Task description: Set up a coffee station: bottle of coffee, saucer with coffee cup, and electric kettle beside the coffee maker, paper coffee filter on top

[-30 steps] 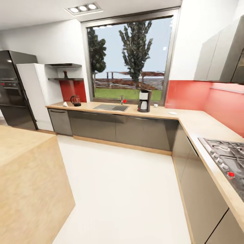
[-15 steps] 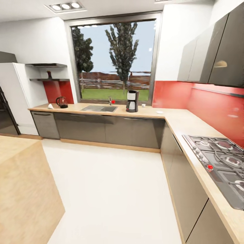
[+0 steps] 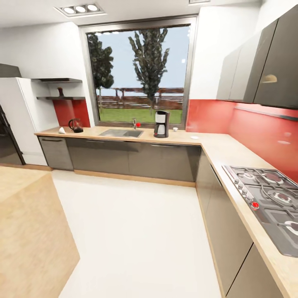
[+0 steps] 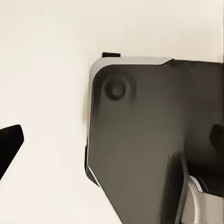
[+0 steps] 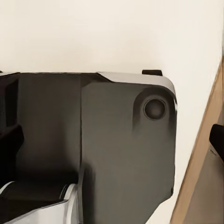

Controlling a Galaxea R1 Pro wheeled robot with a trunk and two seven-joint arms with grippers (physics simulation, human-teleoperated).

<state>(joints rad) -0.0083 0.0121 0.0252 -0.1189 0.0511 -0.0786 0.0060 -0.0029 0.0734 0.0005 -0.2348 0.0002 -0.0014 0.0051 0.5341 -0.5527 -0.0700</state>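
Coffee maker (image 3: 161,123) on kitchen countertop (image 3: 215,145)

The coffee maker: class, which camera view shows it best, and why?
The head view. There the coffee maker stands whole on the kitchen countertop, right of the sink, below the window. The two wrist views look down at dark robot parts and pale floor, which tells nothing about it.

Electric kettle (image 3: 75,125) left of coffee maker (image 3: 161,124)
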